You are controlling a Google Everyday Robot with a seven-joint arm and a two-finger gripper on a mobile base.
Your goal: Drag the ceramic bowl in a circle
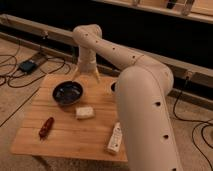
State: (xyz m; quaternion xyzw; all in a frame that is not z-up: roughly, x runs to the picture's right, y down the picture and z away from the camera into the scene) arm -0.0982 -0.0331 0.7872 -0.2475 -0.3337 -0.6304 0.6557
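- My claw [85, 78] hangs just behind the ceramic bowl [67, 93], off its far-right rim. The fingers are spread wide, open and holding nothing.
- The ceramic bowl sits flat on the wooden tabletop [75, 142], apart from my claw, with no contact yet.
- Reading the bowl: glossy dark glaze, so I expect it to be slick under my pads. It looks stiff and brittle too — ceramic won't forgive a knock or a hard squeeze.
- It looks shallow and wide, probably with some weight. I'd expect it to slide on the wood rather than tip, if I keep the pull low.
- Best hold, I reckon, is the rim nearest me — one finger inside, one outside, pinching the wall.
- Watch out: a pale block [85, 112] lies just in front of the bowl, to its right, and a circle could sweep into it.
- A red thing [46, 127] lies well in front of the bowl, to its left.
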